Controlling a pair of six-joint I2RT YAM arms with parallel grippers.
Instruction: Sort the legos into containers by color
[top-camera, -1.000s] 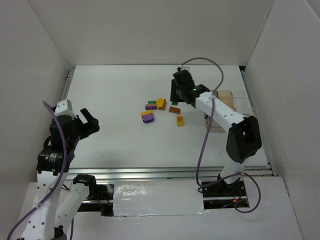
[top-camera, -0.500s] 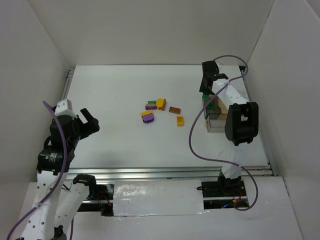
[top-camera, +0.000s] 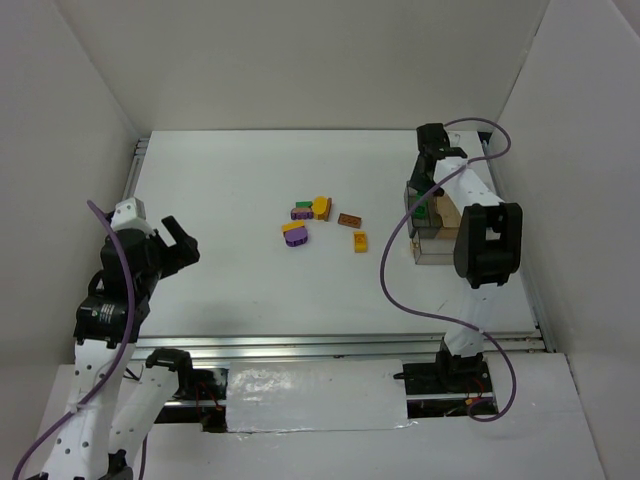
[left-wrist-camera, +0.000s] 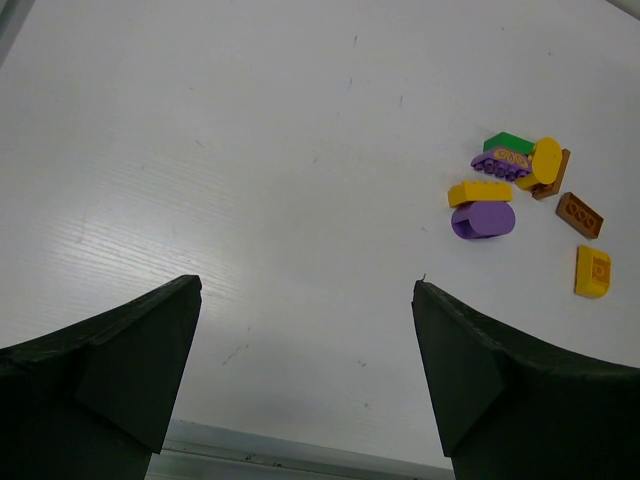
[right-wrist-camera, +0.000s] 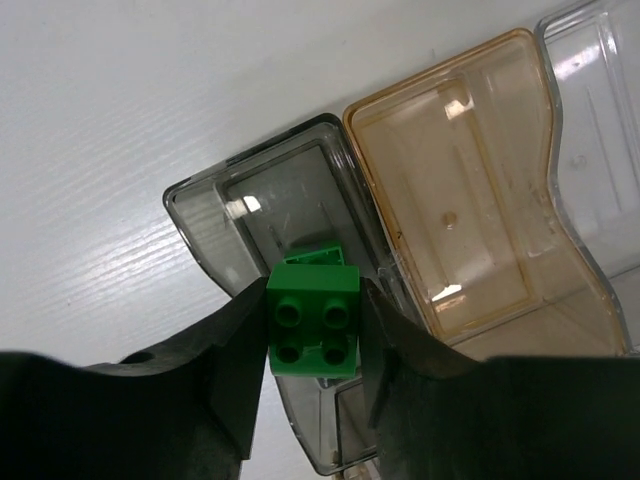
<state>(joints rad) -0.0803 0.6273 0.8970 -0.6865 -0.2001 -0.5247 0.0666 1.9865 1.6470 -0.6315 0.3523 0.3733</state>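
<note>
My right claw (right-wrist-camera: 313, 335) is clamped on a green square brick (right-wrist-camera: 313, 320), one finger against each side, studs facing the wrist camera; in that view the brick sits over the smoky grey compartment (right-wrist-camera: 215, 200) of the tray, and a second green brick (right-wrist-camera: 318, 256) shows just beyond it, inside that same compartment; beside the grey one comes the tan compartment (right-wrist-camera: 450, 200), then the clear one (right-wrist-camera: 600, 120). My left claw (left-wrist-camera: 306, 290) stands wide with nothing between its fingers, well apart from the pile. On the white table (left-wrist-camera: 250, 150) the loose legos lie mid-table: a green piece (left-wrist-camera: 507, 141), a purple studded one (left-wrist-camera: 500, 161) and a yellow rounded one (left-wrist-camera: 546, 160) bunched together; a yellow bar (left-wrist-camera: 479, 192) touching a purple rounded brick (left-wrist-camera: 483, 220); a brown-orange plate (left-wrist-camera: 579, 214) and a yellow brick (left-wrist-camera: 592, 271) near each other off to the side.
</note>
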